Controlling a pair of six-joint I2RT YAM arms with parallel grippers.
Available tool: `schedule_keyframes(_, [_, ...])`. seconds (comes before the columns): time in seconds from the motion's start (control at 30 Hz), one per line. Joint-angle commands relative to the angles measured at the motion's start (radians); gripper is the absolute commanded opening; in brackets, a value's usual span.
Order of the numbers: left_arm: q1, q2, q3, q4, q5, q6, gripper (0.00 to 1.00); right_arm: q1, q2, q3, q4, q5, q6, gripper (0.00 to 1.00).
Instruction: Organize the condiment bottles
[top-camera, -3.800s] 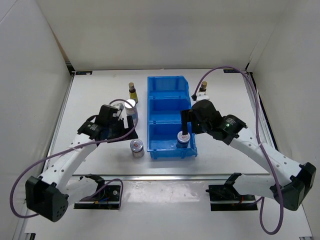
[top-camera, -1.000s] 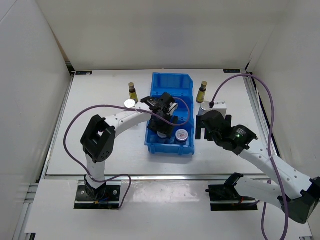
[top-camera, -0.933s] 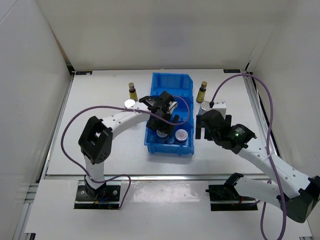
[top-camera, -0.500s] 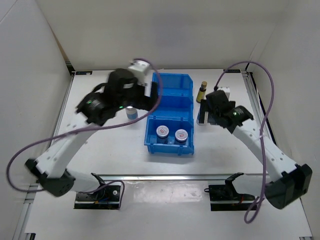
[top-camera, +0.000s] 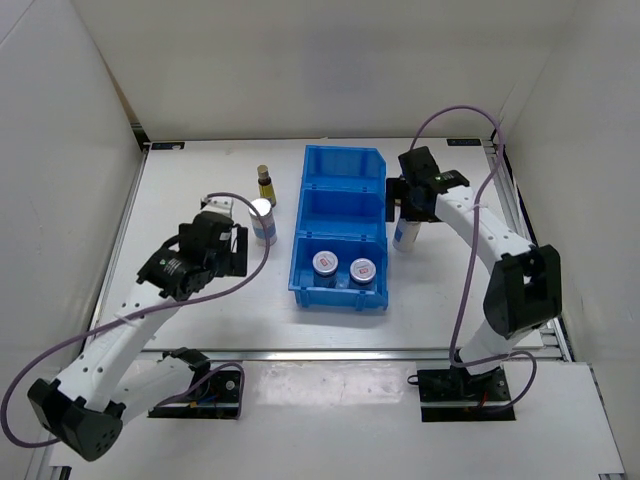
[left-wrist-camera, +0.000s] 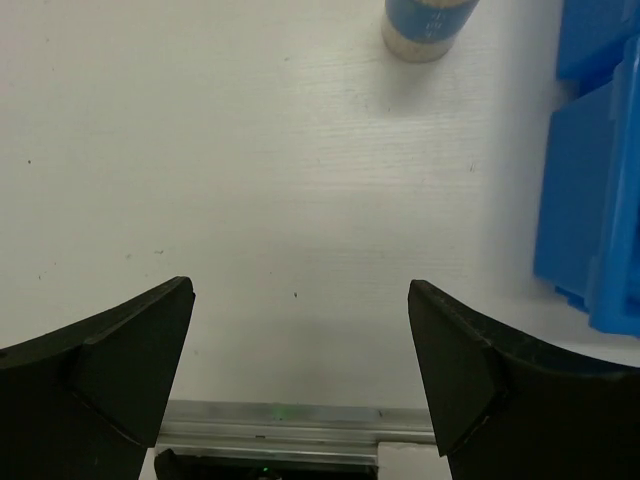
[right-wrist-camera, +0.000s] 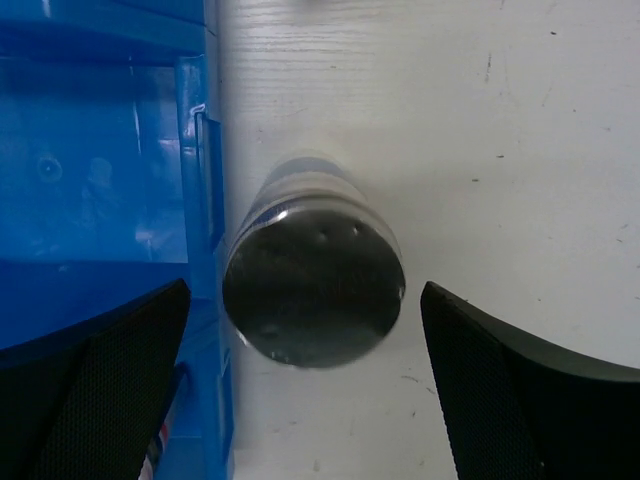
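Note:
Two short silver-lidded jars (top-camera: 325, 263) (top-camera: 362, 268) sit in the near compartment of the blue bin. A white cylinder (top-camera: 262, 221) and a brown bottle (top-camera: 265, 185) stand left of the bin. My left gripper (top-camera: 228, 255) (left-wrist-camera: 300, 380) is open and empty over bare table, with that cylinder's base (left-wrist-camera: 428, 25) ahead of it. The other white cylinder (top-camera: 404, 237) stands right of the bin. My right gripper (top-camera: 405, 200) (right-wrist-camera: 310, 390) is open above its silver lid (right-wrist-camera: 313, 295), fingers on either side, apart from it. The second brown bottle is hidden.
The blue three-compartment bin (top-camera: 340, 205) stands mid-table; its wall shows in the left wrist view (left-wrist-camera: 600, 200) and close beside the right cylinder (right-wrist-camera: 100, 150). The table's metal front rail (left-wrist-camera: 300, 430) lies below the left fingers. White walls enclose the table.
The left arm has swung from the bin's far left corner back to the near left, empty. The right gripper has shifted farther, over the right cylinder, and now covers the right brown bottle.

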Motion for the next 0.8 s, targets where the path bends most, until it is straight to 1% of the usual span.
schedule_keyframes(0.0, [-0.008,-0.107,0.019,0.050,-0.044,-0.047,1.00,-0.012,0.028,0.054,0.030,-0.027,-0.024,0.97])
schedule_keyframes(0.03, [-0.008,-0.107,0.001,0.074,-0.028,-0.047,1.00,-0.012,0.042,0.054,0.046,-0.027,-0.024,0.94])
schedule_keyframes(0.07, [-0.008,-0.107,0.001,0.075,-0.027,-0.047,1.00,-0.012,0.042,0.043,0.056,-0.027,-0.024,0.80])
schedule_keyframes(0.17, [-0.008,-0.078,0.001,0.075,-0.027,-0.038,1.00,-0.012,0.042,0.043,0.067,-0.027,-0.024,0.55])
schedule_keyframes(0.2, [-0.008,-0.059,0.010,0.075,-0.018,-0.038,1.00,-0.012,0.042,0.034,0.067,-0.013,-0.024,0.37])
schedule_keyframes(0.23, [-0.008,-0.049,0.010,0.075,-0.018,-0.029,1.00,-0.012,0.042,0.034,0.067,-0.004,-0.024,0.28])
schedule_keyframes(0.27, [-0.008,-0.049,0.010,0.075,-0.018,-0.028,1.00,-0.012,0.007,0.034,0.067,-0.004,-0.024,0.22])
schedule_keyframes(0.33, [-0.008,-0.035,0.010,0.065,-0.018,-0.028,1.00,0.006,-0.062,0.034,0.067,0.050,-0.013,0.13])
schedule_keyframes(0.4, [-0.008,-0.026,0.010,0.065,-0.018,-0.028,1.00,0.032,-0.111,0.046,0.067,0.089,-0.013,0.11])
schedule_keyframes(0.43, [-0.008,-0.026,0.010,0.065,-0.018,-0.028,1.00,0.064,-0.145,0.057,0.077,0.108,-0.024,0.06])
schedule_keyframes(0.5, [-0.008,-0.026,0.010,0.065,-0.018,-0.028,1.00,0.099,-0.155,0.102,0.077,0.139,-0.035,0.00])
schedule_keyframes(0.57, [-0.008,-0.026,0.010,0.065,-0.018,-0.028,1.00,0.113,-0.164,0.136,0.077,0.130,-0.045,0.00])
schedule_keyframes(0.77, [-0.008,-0.017,0.010,0.065,-0.018,-0.028,1.00,0.150,-0.049,0.242,0.077,0.099,-0.058,0.00])
